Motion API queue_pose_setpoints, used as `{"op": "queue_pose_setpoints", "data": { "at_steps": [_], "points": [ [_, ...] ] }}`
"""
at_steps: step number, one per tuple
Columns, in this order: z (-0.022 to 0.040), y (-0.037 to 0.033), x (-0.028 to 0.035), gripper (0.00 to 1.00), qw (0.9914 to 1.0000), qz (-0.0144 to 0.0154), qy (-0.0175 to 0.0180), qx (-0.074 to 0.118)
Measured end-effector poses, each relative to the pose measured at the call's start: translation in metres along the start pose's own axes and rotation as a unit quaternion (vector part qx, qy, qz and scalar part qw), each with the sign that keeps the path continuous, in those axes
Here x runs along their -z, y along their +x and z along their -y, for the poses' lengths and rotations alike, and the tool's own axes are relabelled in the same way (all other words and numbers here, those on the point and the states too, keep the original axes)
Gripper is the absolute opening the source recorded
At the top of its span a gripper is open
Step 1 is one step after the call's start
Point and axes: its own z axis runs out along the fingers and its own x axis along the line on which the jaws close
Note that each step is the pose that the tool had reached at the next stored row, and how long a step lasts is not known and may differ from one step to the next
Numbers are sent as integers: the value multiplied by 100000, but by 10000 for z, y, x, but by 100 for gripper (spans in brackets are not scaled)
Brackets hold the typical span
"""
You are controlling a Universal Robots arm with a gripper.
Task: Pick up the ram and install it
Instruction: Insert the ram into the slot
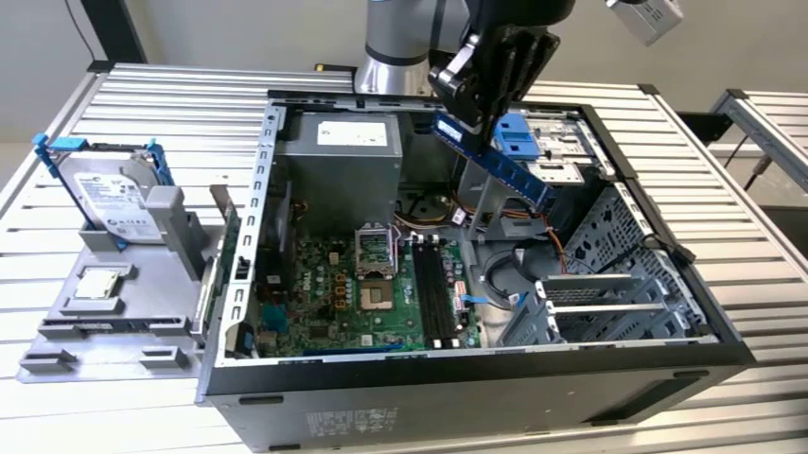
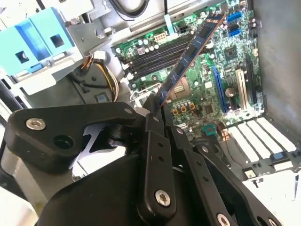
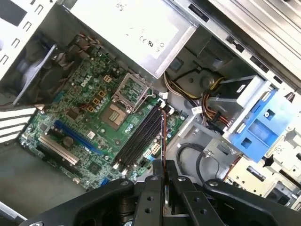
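My gripper (image 1: 470, 112) hangs over the open computer case (image 1: 707, 355), shut on the ram (image 1: 499, 163). The ram is a long thin blue stick that slants down from the fingers toward the exterior view's right. In the second wrist view the ram (image 2: 190, 56) juts from between the black fingers (image 2: 151, 123) out over the green motherboard (image 2: 200, 101). The first wrist view shows the ram (image 3: 163, 141) edge-on, held above the black memory slots (image 3: 140, 136). These slots (image 1: 436, 288) lie on the motherboard below the gripper.
A grey tray (image 1: 114, 326) at the exterior view's left holds a silver hard drive in a blue frame (image 1: 116, 194) and a small square chip (image 1: 98, 282). Inside the case are the power supply (image 1: 347, 142), a blue drive caddy (image 1: 518, 137), the processor socket (image 1: 378, 298) and loose cables (image 1: 505, 274).
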Motion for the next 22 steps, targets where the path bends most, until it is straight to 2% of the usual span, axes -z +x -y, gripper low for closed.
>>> {"op": "queue_pose_setpoints", "data": {
  "at_steps": [5,10,16,22],
  "points": [
    [1,1,0,0,99953,-82,144,-3058],
    [1,1,0,0,99811,-168,299,-6135],
    [1,1,0,0,99489,-272,511,-10076],
    [2,1,0,0,99045,-352,674,-13768]
  ]
}}
